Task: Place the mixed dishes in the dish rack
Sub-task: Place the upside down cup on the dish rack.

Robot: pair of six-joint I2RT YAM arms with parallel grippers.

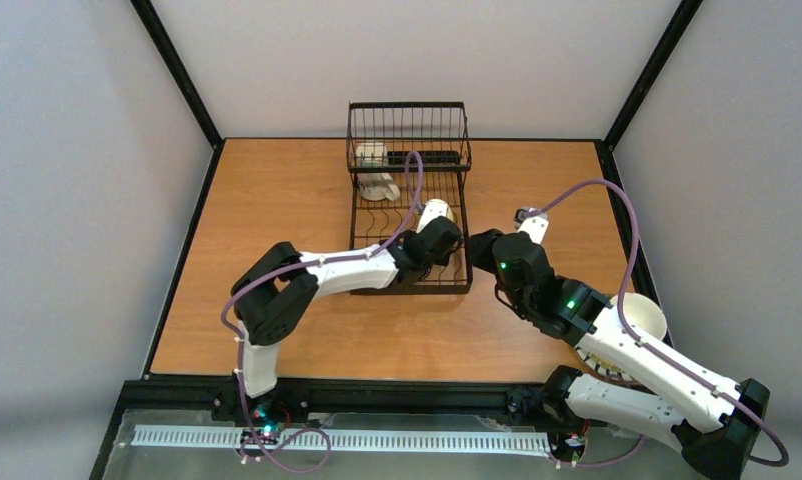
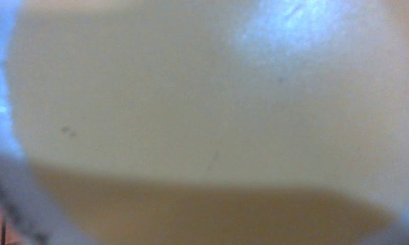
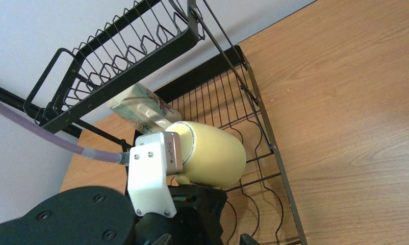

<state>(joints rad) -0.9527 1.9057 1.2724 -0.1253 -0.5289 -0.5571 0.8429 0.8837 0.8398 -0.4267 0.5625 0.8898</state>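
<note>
My left gripper point(image 1: 440, 240) is shut on the cream-yellow mug point(image 1: 435, 212), which lies on its side over the plate slots of the black wire dish rack point(image 1: 355, 240). The mug's pale wall point(image 2: 192, 92) fills the left wrist view. The right wrist view shows the mug point(image 3: 212, 153) just above the rack's wires point(image 3: 263, 127), with the black jaws clamped at its handle side. My right gripper point(image 1: 480, 245) stands open just right of the rack, its fingertips point(image 3: 248, 239) apart and holding nothing. A white mug point(image 1: 370, 155) sits under the taller basket section.
The white mug with a small motif point(image 3: 141, 104) lies in the rack's tray under the basket point(image 1: 379, 187). A pale bowl point(image 1: 642, 318) stands at the table's right edge, partly behind my right arm. Black frame posts stand at the back corners.
</note>
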